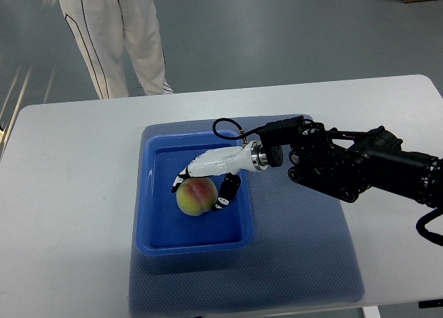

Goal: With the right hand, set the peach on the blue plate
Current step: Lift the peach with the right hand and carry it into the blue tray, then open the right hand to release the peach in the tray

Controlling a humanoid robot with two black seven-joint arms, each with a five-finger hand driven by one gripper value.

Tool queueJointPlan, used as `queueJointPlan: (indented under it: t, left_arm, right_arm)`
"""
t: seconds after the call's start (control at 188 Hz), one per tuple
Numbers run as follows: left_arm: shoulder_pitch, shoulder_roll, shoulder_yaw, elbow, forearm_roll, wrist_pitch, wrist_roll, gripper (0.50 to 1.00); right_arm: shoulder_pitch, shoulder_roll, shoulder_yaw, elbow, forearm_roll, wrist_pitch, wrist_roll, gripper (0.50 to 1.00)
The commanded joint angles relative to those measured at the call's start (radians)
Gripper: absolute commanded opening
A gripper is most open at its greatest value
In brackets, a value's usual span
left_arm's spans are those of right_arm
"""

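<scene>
Already the peach (196,195) lies inside the blue plate (158,193), near its middle, so I judge the placing is almost done. My right hand (208,176) is over it, fingers curled around the fruit, and I cannot tell if they grip or only touch. What is left is to let go and pull back. I count one peach, one plate, one mat (304,262) on the bench (69,193), one person (118,34) standing behind
</scene>
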Motion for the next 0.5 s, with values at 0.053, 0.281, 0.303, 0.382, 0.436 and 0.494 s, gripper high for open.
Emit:
queueJointPlan:
  t: [0.053, 0.281, 0.303, 0.382, 0.436, 0.494]
  left_arm:
    - [0.0, 0.0, -0.001, 0.0, 0.0, 0.0, 0.0, 1.0]
    - [0.0, 0.0, -0.002, -0.003, 0.0, 0.0, 0.0, 1.0]
    - [0.0, 0.0, -0.002, 0.0, 0.0, 0.0, 0.0, 1.0]
    - [0.0, 0.0, 0.002, 0.002, -0.002, 0.0, 0.0, 1.0]
    - [0.001, 0.0, 0.002, 0.002, 0.0, 0.0, 0.0, 1.0]
    - [0.001, 0.0, 0.002, 0.0, 0.0, 0.0, 0.0, 1.0]
  right_arm:
    - [-0.001, -0.003, 0.001, 0.003, 0.01, 0.003, 0.0, 0.907]
    - [0.011, -0.018, 0.029, 0.008, 0.074, 0.008, 0.003, 0.921]
    - [0.012, -0.019, 0.046, 0.009, 0.085, 0.01, 0.003, 0.921]
    - [0.009, -0.035, 0.109, 0.012, 0.125, 0.02, 0.003, 0.921]
    - [0.0, -0.052, 0.149, 0.011, 0.159, 0.022, 0.003, 0.921]
    - [-0.006, -0.064, 0.185, 0.008, 0.21, 0.019, 0.003, 0.921]
